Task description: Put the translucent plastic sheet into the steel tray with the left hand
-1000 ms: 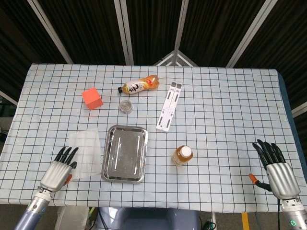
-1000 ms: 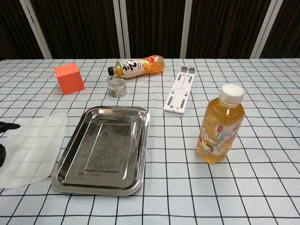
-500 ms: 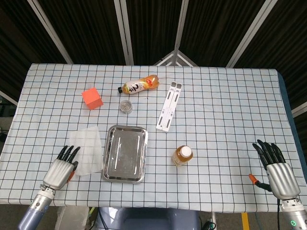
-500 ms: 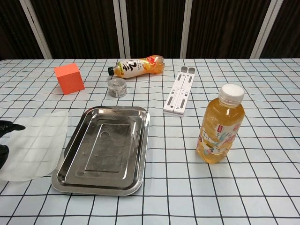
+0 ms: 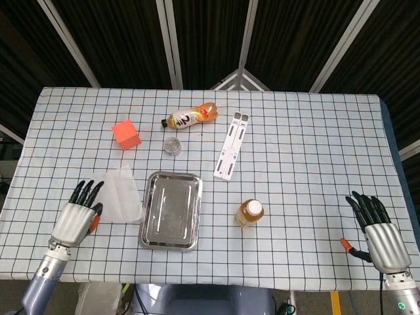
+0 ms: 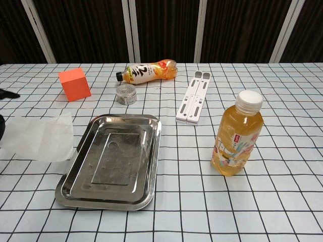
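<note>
Checked cloth covers the table point(image 5: 295, 131); the sheet point(image 5: 117, 194) lies at 9 o'clock of the tray point(image 5: 169, 210), its left edge seemingly pinched by the left hand point(image 5: 75, 216). Thin and floppy, it likely slips easily; grip that edge firmly.

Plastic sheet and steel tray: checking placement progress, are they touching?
Touching. Head view shows a corner of the plastic sheet reaching the steel tray's left rim.

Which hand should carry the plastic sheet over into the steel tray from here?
The left hand. It sits right at the translucent plastic sheet, just left of the steel tray. The right hand is open at the table's far right edge, beyond the upright bottle.
</note>
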